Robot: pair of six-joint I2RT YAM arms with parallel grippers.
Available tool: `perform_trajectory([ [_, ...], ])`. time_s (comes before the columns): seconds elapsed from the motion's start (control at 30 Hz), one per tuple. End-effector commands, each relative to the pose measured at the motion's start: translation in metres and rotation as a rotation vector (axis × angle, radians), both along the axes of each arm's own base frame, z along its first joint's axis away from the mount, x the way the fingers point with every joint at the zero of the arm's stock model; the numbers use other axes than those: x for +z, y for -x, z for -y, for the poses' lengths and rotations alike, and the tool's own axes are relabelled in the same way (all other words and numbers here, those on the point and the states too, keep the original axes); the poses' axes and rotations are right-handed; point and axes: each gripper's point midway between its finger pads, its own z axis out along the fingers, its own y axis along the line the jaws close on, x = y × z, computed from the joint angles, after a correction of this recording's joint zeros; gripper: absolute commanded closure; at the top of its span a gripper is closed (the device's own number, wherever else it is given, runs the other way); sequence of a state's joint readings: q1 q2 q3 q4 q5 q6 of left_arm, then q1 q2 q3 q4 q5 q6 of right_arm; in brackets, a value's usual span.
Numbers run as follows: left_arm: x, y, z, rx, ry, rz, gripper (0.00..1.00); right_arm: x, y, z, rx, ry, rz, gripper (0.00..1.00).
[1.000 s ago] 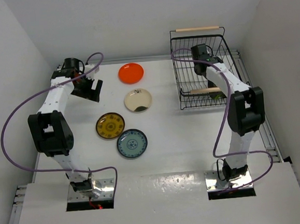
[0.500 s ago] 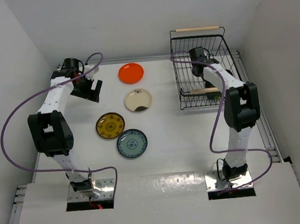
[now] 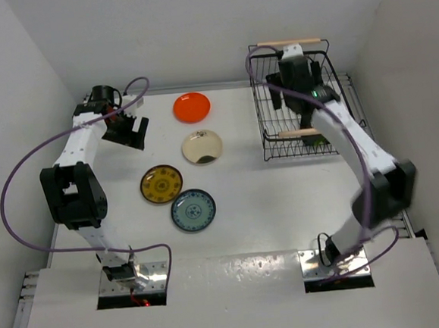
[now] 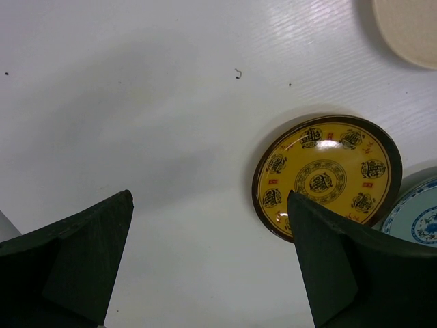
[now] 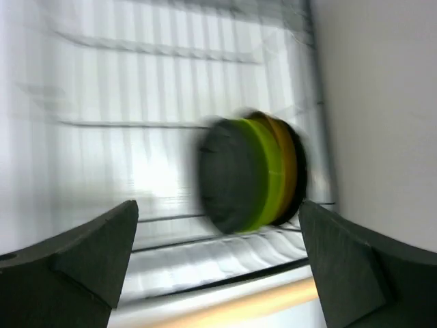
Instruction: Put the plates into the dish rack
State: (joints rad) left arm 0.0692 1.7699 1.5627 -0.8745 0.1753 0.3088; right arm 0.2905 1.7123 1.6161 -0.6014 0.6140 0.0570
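Over the desk [image 3: 268, 206], in the top external view, the right arm has changed posture within the last second: it has stretched out and risen, carrying the right tool [image 3: 294, 63] from the middle of the dish rack [image 3: 258, 108] toward its far end. The left arm has not moved, and the left tool [image 3: 131, 131] hangs above the far left of the desk. Four plates lie flat outside the rack, unshifted: the orange-red plate [image 3: 191, 107], the cream plate [image 3: 202, 146], the yellow-brown patterned plate [image 3: 161, 184] and the blue-grey patterned plate [image 3: 193, 210]. A sliver of lime green shows at the rack's near right corner, beside the near wooden handle [image 3: 301, 132]. Judgement: the right arm is withdrawing after a deposit, and four plates remain to be loaded. In the left wrist view the left tool [image 4: 208, 205] is released, its fingers spread wide with nothing between them. The yellow-brown patterned plate [image 4: 326, 179] lies just to its right, glossy, dark-rimmed and ringed with medallions. The right wrist view is heavily motion-blurred. The right tool [image 5: 218, 205] is likewise released and holds nothing. Beyond it, plates stand on edge, packed together in the rack: a black plate [image 5: 225, 174] in front and the lime green plate [image 5: 265, 171] against it. An amber band and a dark edge behind them cannot be identified through the blur.
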Motion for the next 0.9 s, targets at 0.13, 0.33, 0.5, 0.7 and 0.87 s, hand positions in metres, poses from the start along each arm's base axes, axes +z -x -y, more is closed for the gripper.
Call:
perform_trajectory([
  [0.13, 0.01, -0.008, 0.0, 0.003, 0.027, 0.03, 0.0, -0.006, 0.121, -0.234, 0.712, -0.78, 0.052, 0.5],
  [0.33, 0.006, -0.009, 0.002, -0.001, 0.036, 0.022, 0.0, -0.116, 0.189, -0.304, 0.783, -0.813, -0.429, 0.3],
  [0.5, 0.01, -0.008, 0.005, -0.011, 0.036, 0.031, 0.0, -0.174, 0.204, -0.328, 0.765, -0.79, -0.602, 0.26],
  [0.7, 0.01, -0.003, 0.006, -0.01, 0.036, 0.029, 0.0, -0.22, 0.212, -0.339, 0.73, -0.791, -0.723, 0.5],
  [0.87, 0.01, -0.003, 0.006, -0.01, 0.036, 0.029, 0.0, -0.243, 0.223, -0.337, 0.746, -0.762, -0.773, 0.88],
])
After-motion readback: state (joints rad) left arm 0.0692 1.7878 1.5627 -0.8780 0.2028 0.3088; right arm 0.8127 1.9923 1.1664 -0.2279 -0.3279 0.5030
